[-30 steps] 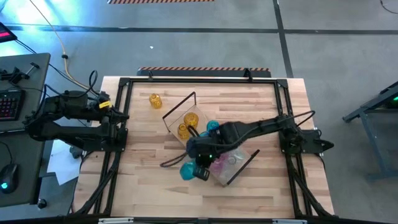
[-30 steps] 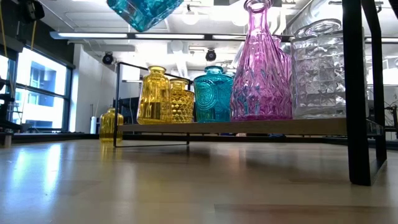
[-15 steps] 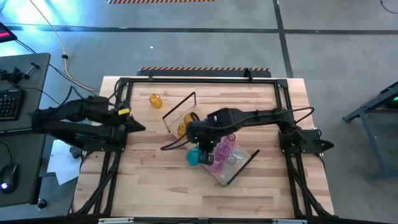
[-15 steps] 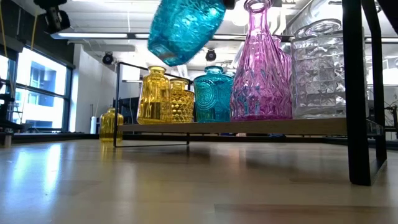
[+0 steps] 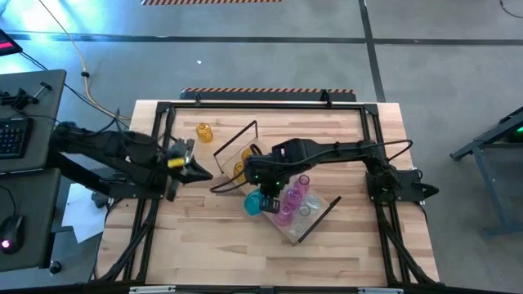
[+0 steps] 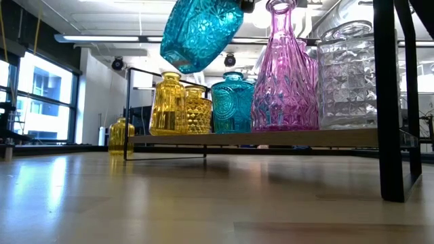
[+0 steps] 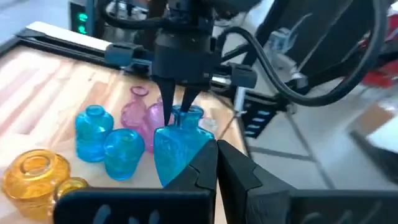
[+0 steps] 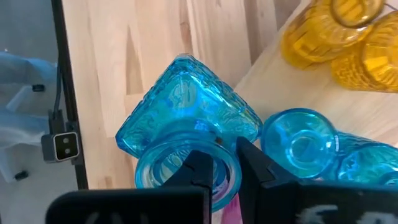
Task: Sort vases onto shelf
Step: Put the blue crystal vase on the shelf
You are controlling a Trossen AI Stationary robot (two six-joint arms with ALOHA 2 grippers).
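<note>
Right gripper (image 5: 263, 189): pinching the rim of a teal vase (image 6: 201, 32), one finger down inside the neck, one outside. Vase hangs tilted in the air, clear of the board.
Teal vase spot: over the front long edge of the shelf (image 6: 271, 137), about mid-length, just in front of the vases standing there.
Shelf: light-wood board with black frame loops, sitting diagonally mid-table.
On the shelf: two amber vases (image 6: 178, 104) at the far-left end, then a teal jar (image 6: 232, 103), a tall pink vase (image 6: 284, 71) and a clear one (image 6: 346, 76) toward the near-right end. Left wrist view shows more teal and pink ones, can't count them cleanly.
Stray vase: small amber vase (image 5: 203, 131) standing on the table (image 5: 343, 139) near the far-left corner, well apart from the shelf.
Left gripper (image 5: 202, 172): fingers pressed together, nothing in them, over the left side of the table, pointing at the shelf.
</note>
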